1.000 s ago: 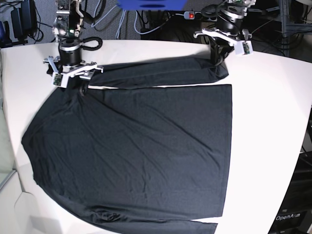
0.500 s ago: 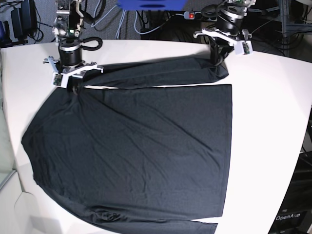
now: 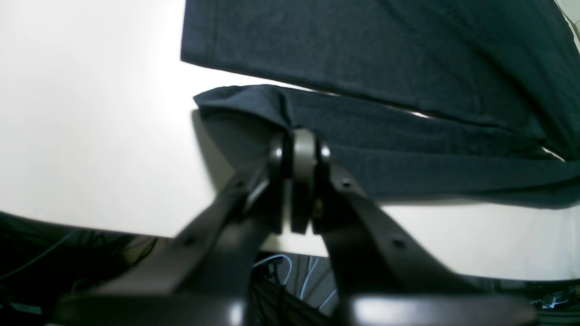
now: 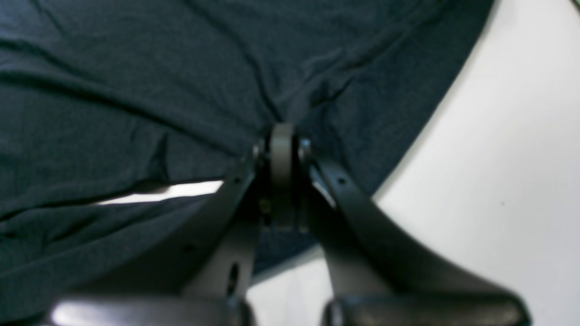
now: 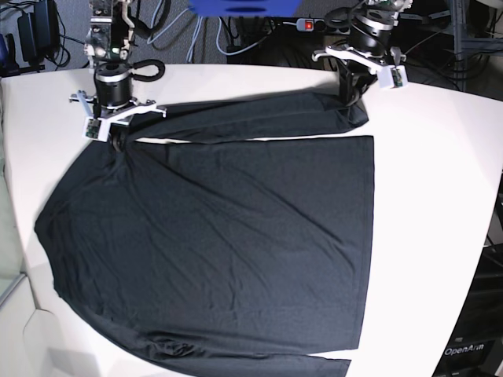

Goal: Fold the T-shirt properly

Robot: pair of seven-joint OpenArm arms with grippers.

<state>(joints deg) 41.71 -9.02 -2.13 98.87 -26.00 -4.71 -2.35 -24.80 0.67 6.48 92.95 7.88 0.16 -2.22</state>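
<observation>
The right gripper's [image 4: 282, 149] black jaws pinch a puckered fold of the soft black knit T-shirt [image 4: 136, 90] beside bare white tabletop [image 4: 498, 181].

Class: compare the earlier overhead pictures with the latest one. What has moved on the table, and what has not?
The right claw, shut on the T-shirt near the shoulder, was open earlier and has closed without changing place. The left claw stayed clamped on the sleeve end; the shirt's body lay unchanged.

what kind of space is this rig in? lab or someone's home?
Most likely a robotics lab or workshop bench, not a home. A bare white table carries only the black T-shirt, two arms are mounted at its far edge, and loose cables and electronics with a red light crowd behind it.
</observation>
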